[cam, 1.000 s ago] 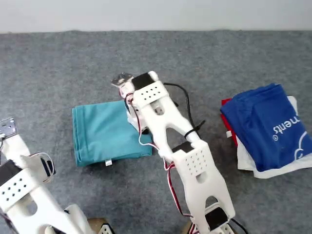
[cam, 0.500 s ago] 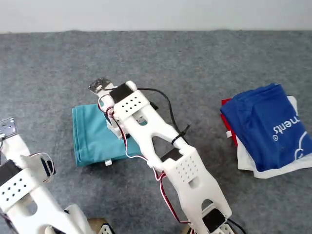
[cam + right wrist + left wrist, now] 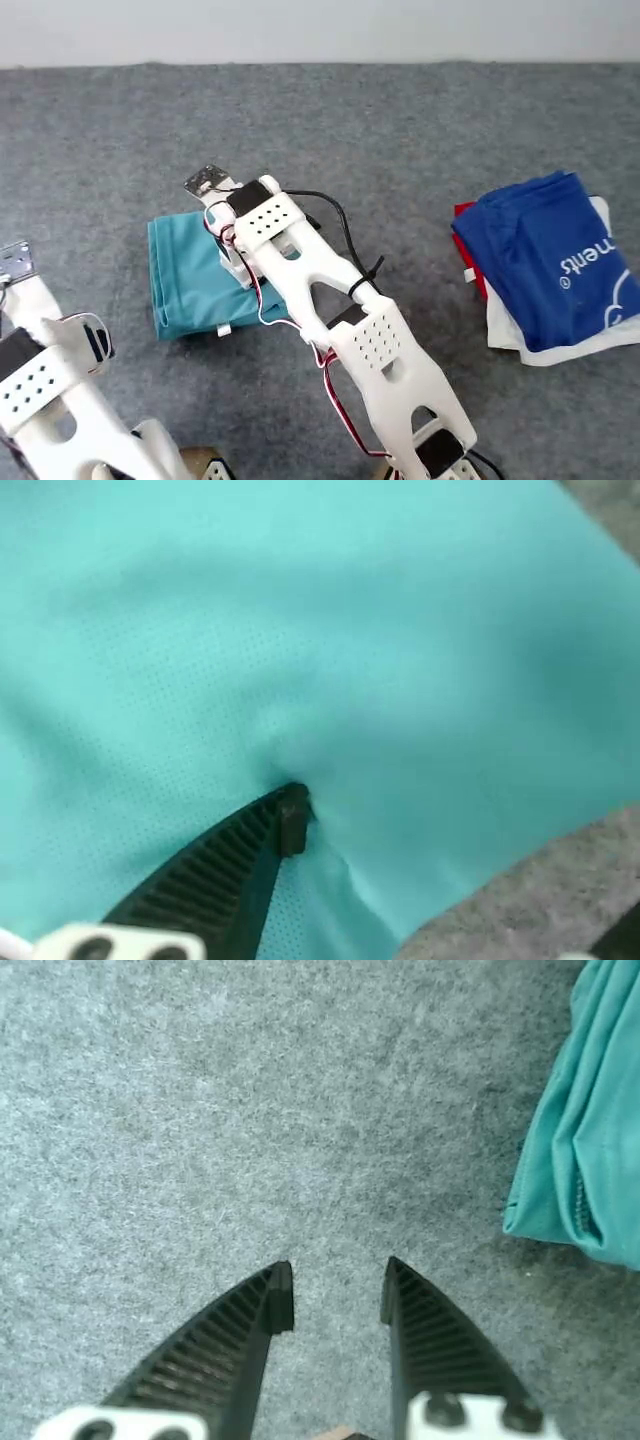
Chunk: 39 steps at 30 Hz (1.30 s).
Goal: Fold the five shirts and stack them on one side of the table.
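Right pincer [image 3: 237,262], jaws spread wide, is set down on the folded teal shirt [image 3: 185,280]; one ribbed finger [image 3: 240,865] presses a dimple into the cloth. Left pincer [image 3: 335,1295], jaws slightly parted and gripping nothing, hangs over bare worktop [image 3: 420,130] near the teal shirt's edge. Well apart, at the worktop's right side, a blue shirt [image 3: 545,260] tops a pile with a white shirt [image 3: 560,345] and a red shirt [image 3: 465,250] beneath. Grey felt-like covering spans the worktop; a pale wall [image 3: 320,30] borders its far side.
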{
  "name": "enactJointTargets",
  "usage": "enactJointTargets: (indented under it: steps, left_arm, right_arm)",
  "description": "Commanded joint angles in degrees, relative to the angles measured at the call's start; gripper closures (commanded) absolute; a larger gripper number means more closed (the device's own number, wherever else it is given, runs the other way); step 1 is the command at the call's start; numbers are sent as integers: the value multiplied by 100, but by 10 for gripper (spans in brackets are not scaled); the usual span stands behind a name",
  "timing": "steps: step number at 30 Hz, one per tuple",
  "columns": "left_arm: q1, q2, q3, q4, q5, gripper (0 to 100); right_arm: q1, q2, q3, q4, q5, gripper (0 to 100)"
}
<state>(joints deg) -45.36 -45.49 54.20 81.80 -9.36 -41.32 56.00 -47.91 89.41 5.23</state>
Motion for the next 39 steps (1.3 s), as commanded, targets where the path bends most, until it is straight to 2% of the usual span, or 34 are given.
enactJointTargets:
  steps: [1, 7, 8, 10, 14, 26, 30, 39]
  left_arm:
    - [26, -62, 13, -88, -9, 841]
    - [26, -62, 13, -88, -9, 841]
    - [26, -62, 13, -88, -9, 841]
    - [26, -62, 13, -88, -9, 841]
    - [26, -62, 13, -88, -9, 841]
    - [26, -62, 13, -88, -9, 841]
    - [26, -62, 13, -88, -9, 841]
    - [26, -62, 13, -88, -9, 841]
  right_arm:
    - [-22, 171, 44, -101, -26, 611]
    - [4, 171, 44, -119, -44, 980]
    - [13, 171, 44, -119, -53, 996]
    - [13, 145, 44, -110, -35, 947]
    - [66, 110, -176, -66, -35, 995]
    - [1077, 136, -2954, 1349, -88, 990]
    - [1411, 119, -3095, 1349, -448, 990]
    - [2018, 119, -3095, 1349, -721, 990]
